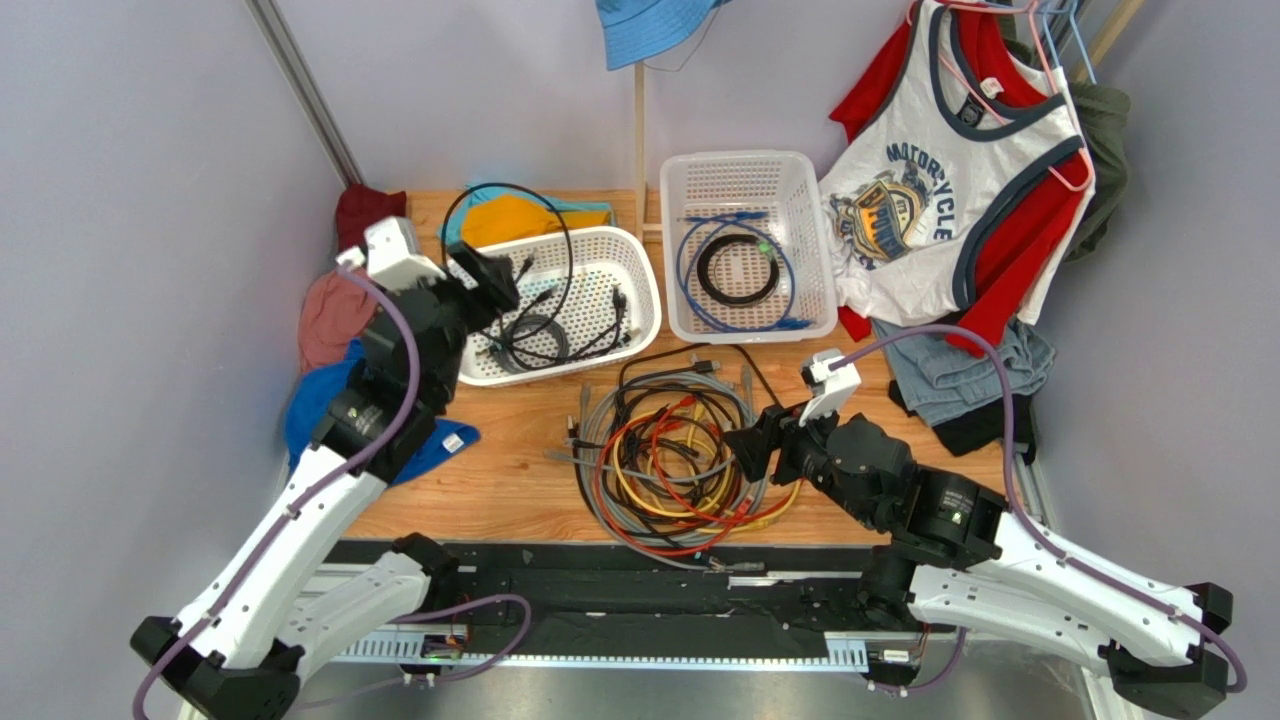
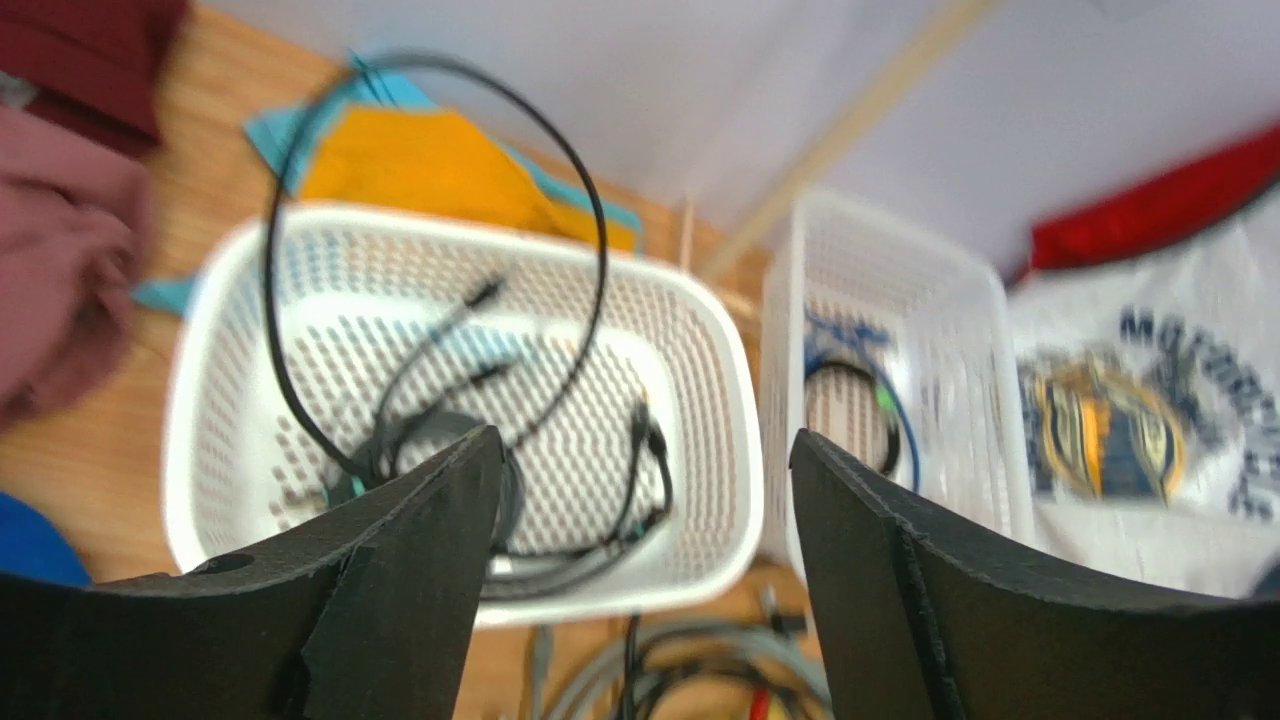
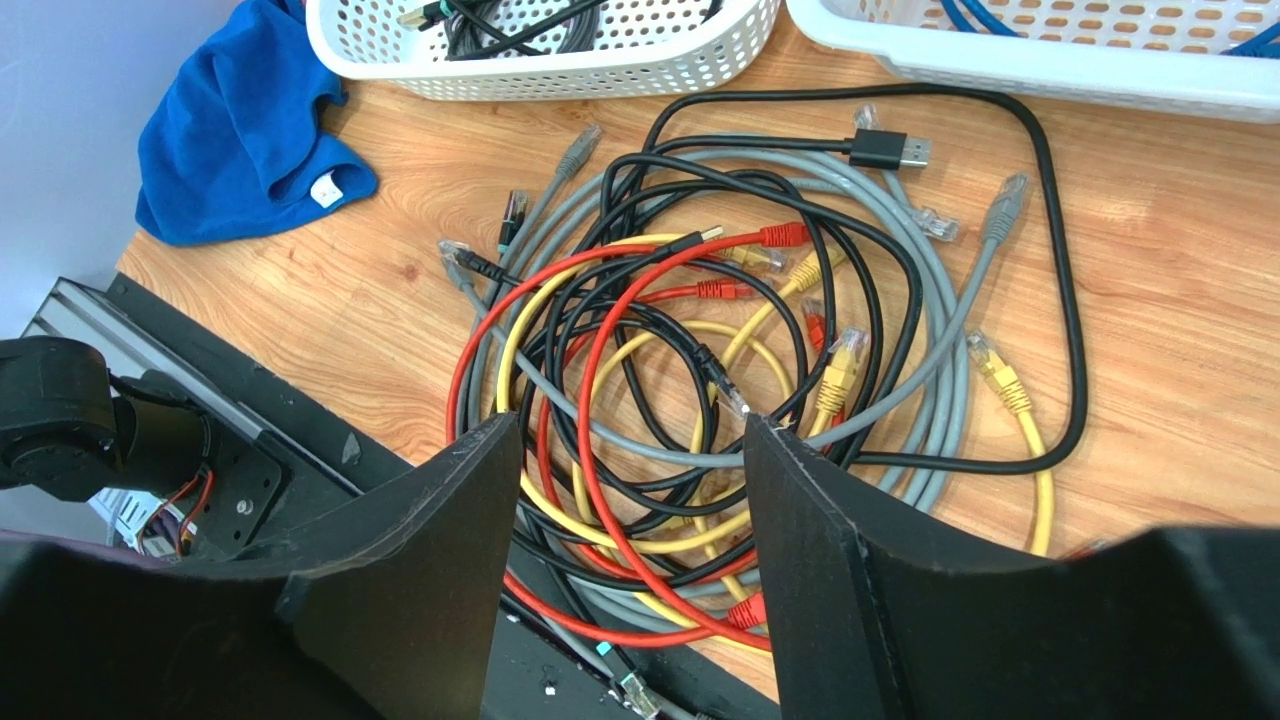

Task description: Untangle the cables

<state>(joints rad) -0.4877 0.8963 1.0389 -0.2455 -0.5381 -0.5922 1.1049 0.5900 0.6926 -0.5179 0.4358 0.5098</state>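
Note:
The cables (image 1: 669, 458) (image 3: 691, 353) lie in a tangled heap of black, grey, red and yellow cords on the wooden table, in front of two white baskets. My right gripper (image 1: 747, 443) (image 3: 631, 428) hovers open at the heap's right side, with cords showing below its gap and none between the fingers. Over the back left corner of the left basket (image 1: 649, 293) (image 2: 451, 225), my left gripper (image 1: 493, 282) (image 2: 646, 443) is open and empty. Black cords lie in that basket, and one black loop (image 1: 511, 191) (image 2: 436, 60) arches over its back rim.
The right basket (image 1: 819, 225) (image 2: 902, 255) holds a coiled blue and black cable (image 1: 736, 270). A blue cloth (image 1: 323, 405) (image 3: 241, 120) and a red cloth (image 1: 338, 308) lie at the left. A printed shirt (image 1: 947, 180) hangs at the right above jeans (image 1: 962, 375). A black rail (image 1: 601, 578) runs along the near edge.

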